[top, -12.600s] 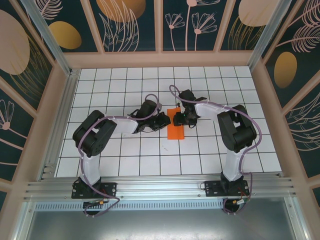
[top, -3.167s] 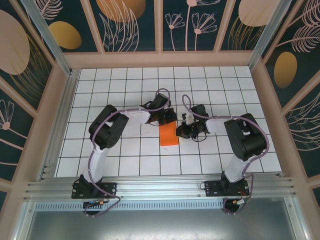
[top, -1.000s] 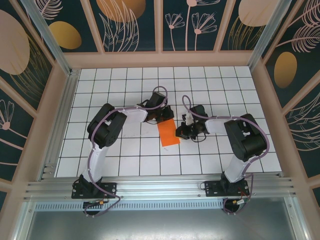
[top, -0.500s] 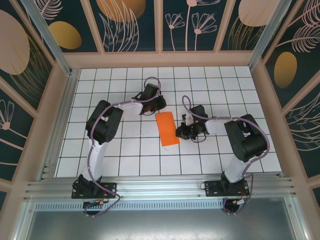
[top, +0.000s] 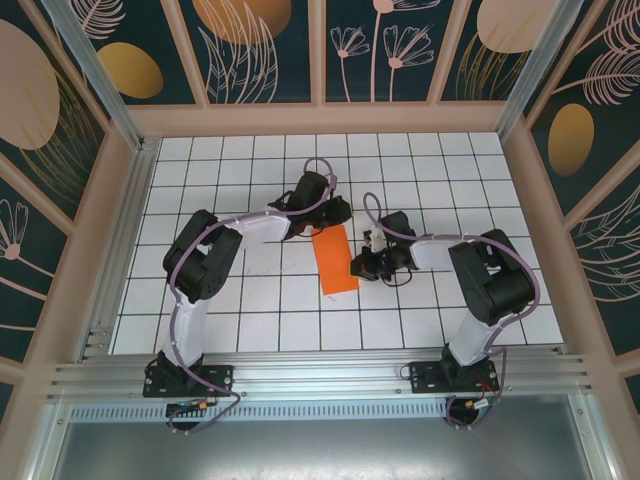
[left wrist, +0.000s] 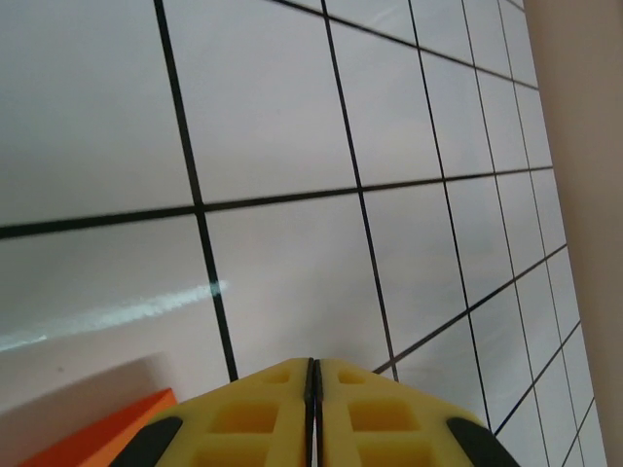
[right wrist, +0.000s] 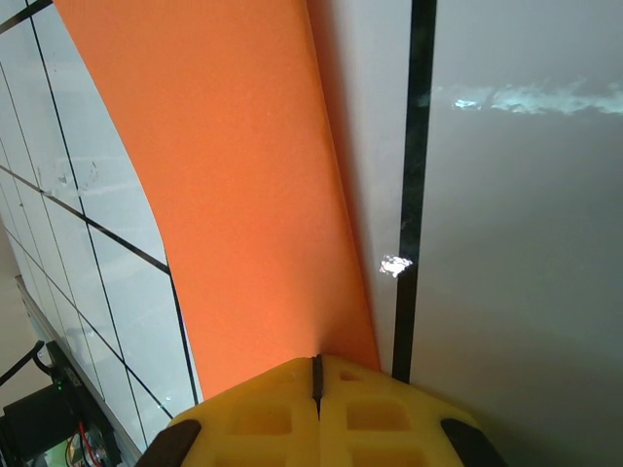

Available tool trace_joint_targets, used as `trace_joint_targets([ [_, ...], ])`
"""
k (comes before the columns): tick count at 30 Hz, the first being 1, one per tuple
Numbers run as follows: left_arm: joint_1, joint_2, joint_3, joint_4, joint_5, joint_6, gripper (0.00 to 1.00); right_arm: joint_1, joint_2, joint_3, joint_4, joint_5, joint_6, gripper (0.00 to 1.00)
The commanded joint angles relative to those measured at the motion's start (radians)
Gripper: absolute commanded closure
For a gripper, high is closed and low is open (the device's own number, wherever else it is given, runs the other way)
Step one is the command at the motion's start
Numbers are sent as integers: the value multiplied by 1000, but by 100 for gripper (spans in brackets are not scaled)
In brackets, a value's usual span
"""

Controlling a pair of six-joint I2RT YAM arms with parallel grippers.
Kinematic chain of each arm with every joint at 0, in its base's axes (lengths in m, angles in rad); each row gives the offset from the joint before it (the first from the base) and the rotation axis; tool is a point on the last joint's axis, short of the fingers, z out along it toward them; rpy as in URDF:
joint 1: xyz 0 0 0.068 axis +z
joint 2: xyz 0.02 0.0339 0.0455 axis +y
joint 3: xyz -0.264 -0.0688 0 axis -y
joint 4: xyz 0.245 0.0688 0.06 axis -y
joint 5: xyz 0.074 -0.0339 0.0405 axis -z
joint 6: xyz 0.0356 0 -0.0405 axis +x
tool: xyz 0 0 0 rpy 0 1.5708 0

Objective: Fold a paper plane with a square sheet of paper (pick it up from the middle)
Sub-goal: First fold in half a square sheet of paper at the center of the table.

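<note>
While the orange paper (top: 335,260) is lying flat on the white gridded counter (top: 260,300) as a folded, upright-running rectangle, both arms are reaching in toward it from either side. In the overhead view the paper is sitting near the middle of the counter, slightly tilted, with its long sides running away from the arm bases.

The left gripper (top: 335,213) is hanging just beyond the paper's far end, close to its far corner. Through the left wrist camera its yellow jaws are showing pressed together with only a thin seam between them and nothing caught there, and a small corner of the paper (left wrist: 107,438) is peeking in at the lower left, beside the fingers and apart from them. The tiles ahead of these jaws are lying bare.

The right gripper (top: 360,266) is resting at the paper's right long edge, toward its near half. Through the right wrist camera its yellow jaws are also showing pressed together, their tips sitting right at the paper's edge, and the orange strip (right wrist: 243,175) is stretching away from them across the tiles. Whether these jaws are merely pressing on the edge or nipping a layer of it, I cannot tell.
</note>
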Motion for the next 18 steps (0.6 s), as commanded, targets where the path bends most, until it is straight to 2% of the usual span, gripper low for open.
trace_joint_targets([
  [1, -22, 59, 37, -79, -39, -15, 89, 21, 29, -51, -135, 58, -3, 97],
  [7, -27, 112, 76, -118, -33, -22, 90, 21, 31, -54, -133, 60, -3, 97],
  [18, -25, 160, 122, -221, -165, 36, 92, 16, 10, -53, -135, 47, -17, 97],
])
